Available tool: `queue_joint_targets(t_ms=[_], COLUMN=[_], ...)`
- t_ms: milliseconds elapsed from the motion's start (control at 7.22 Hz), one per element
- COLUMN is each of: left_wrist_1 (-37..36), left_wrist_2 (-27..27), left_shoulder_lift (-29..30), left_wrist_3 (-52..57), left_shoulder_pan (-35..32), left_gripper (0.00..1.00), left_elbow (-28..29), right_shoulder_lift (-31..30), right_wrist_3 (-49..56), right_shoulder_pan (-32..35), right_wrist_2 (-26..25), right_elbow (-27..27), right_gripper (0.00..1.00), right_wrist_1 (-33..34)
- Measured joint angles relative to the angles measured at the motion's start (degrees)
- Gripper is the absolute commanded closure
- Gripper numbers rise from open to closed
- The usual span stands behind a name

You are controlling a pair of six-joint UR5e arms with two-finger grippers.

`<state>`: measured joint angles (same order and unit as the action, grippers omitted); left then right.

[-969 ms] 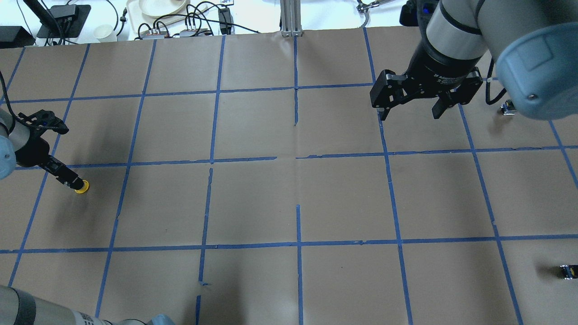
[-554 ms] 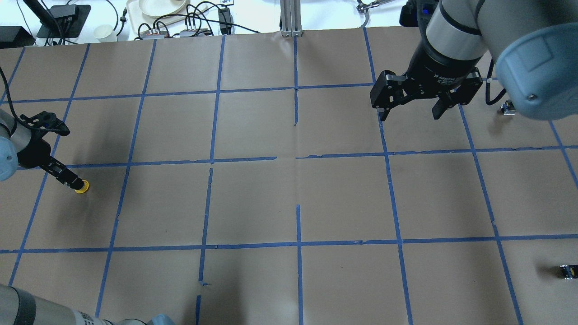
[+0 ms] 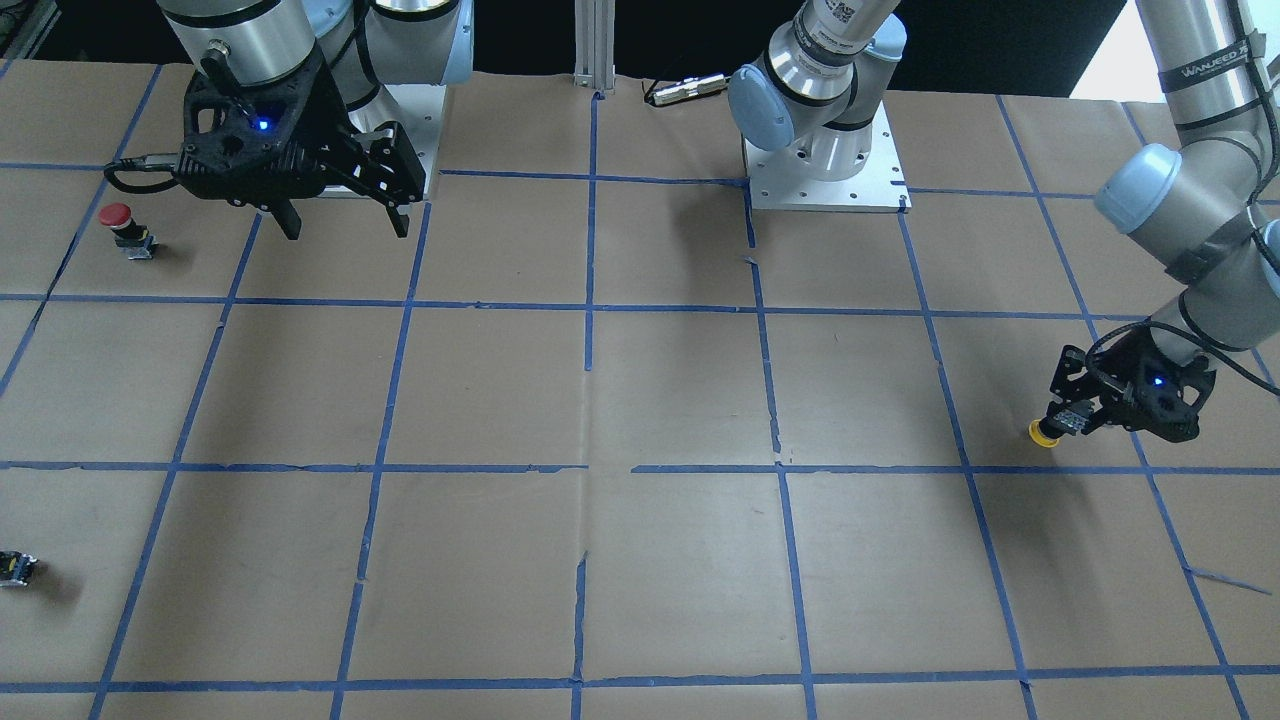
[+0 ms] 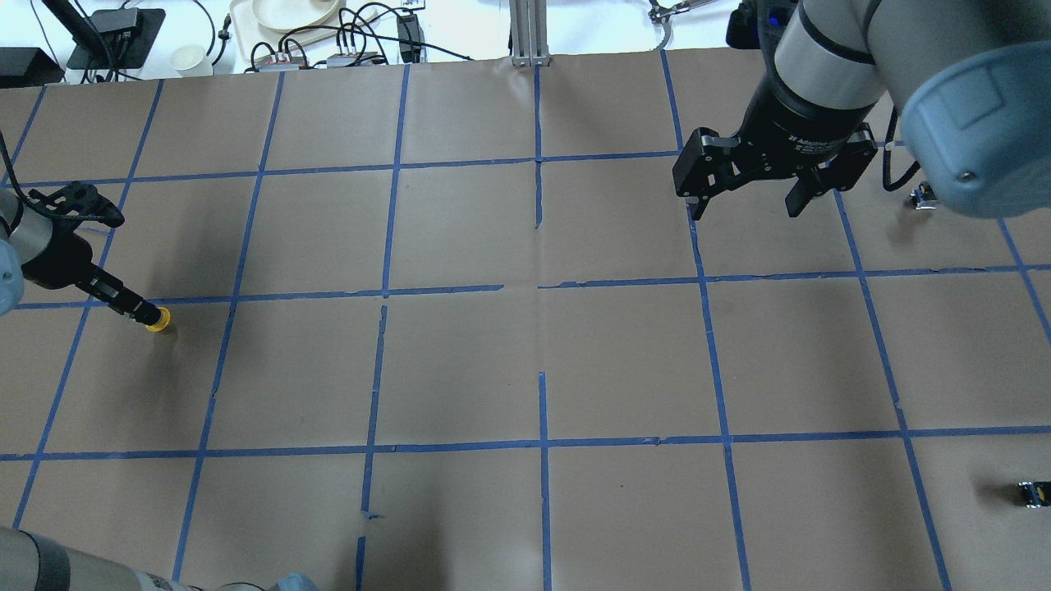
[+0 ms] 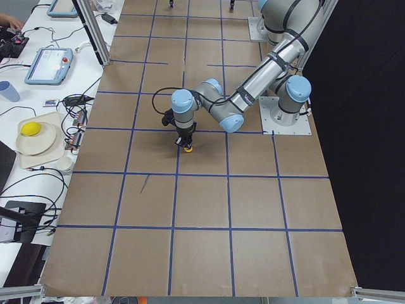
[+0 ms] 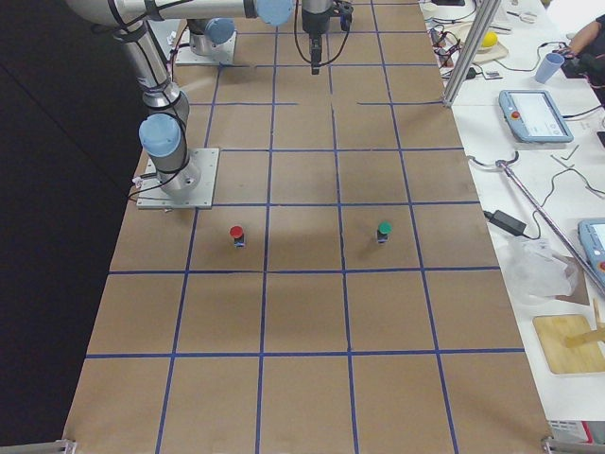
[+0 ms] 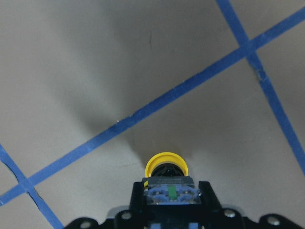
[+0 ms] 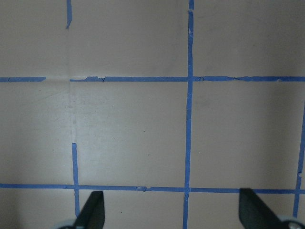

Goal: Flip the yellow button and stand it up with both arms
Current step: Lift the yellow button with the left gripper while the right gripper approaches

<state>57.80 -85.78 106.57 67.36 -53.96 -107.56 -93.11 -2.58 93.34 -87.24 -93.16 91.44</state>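
Note:
The yellow button [image 4: 158, 320] is held in my left gripper [image 4: 135, 310] by its grey-black base, with the yellow cap pointing away from the wrist. It hangs just above the paper-covered table at the robot's left, beside a blue tape line. It also shows in the front view [image 3: 1042, 434], the left side view [image 5: 188, 149] and the left wrist view [image 7: 166, 164], where the gripper's fingers [image 7: 138, 198] clamp the base. My right gripper [image 4: 745, 212] is open and empty, hovering high over the far right squares. It also shows in the front view [image 3: 347, 230].
A red-capped button [image 3: 118, 215] stands near my right gripper, and it also shows in the right side view [image 6: 236, 233]. A green-capped button [image 6: 384, 229] stands beyond it. A tiny dark block with a yellow mark [image 4: 1033, 492] lies at the right edge. Cables and dishes [image 4: 287, 12] lie past the far edge.
My left gripper has closed on the yellow button. The right gripper has not moved and stays open.

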Motion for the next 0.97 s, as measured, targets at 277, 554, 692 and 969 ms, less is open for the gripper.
queue_joint_targets(t_ms=[277,554,692,969], left_wrist_1=[7.09,14.56,18.14,24.51], left_wrist_2=[4.93,9.23,13.17,23.26], left_shoulder_lift=[-4.09,-8.86,-10.58,-12.04], left_wrist_3=[-6.02,-14.07,-17.56,-20.74], left_shoulder_pan=[-3.97,-9.97,-12.05,-14.67], left_gripper=[0.88,0.88,0.88,0.89], left_elbow=[1.54,3.19,3.53,3.64], right_shoulder_lift=[-0.02,-0.05,-0.07,-0.09], right_wrist_3=[0.03,0.03,0.07,-0.01], right_shoulder_pan=[0.00,0.00,0.00,-0.44], right_wrist_2=[0.03,-0.01,-0.17,-0.45], right_elbow=[0.00,0.00,0.00,0.26], right_gripper=[0.00,0.00,0.00,0.01], right_wrist_1=[0.03,0.00,-0.02,-0.34])
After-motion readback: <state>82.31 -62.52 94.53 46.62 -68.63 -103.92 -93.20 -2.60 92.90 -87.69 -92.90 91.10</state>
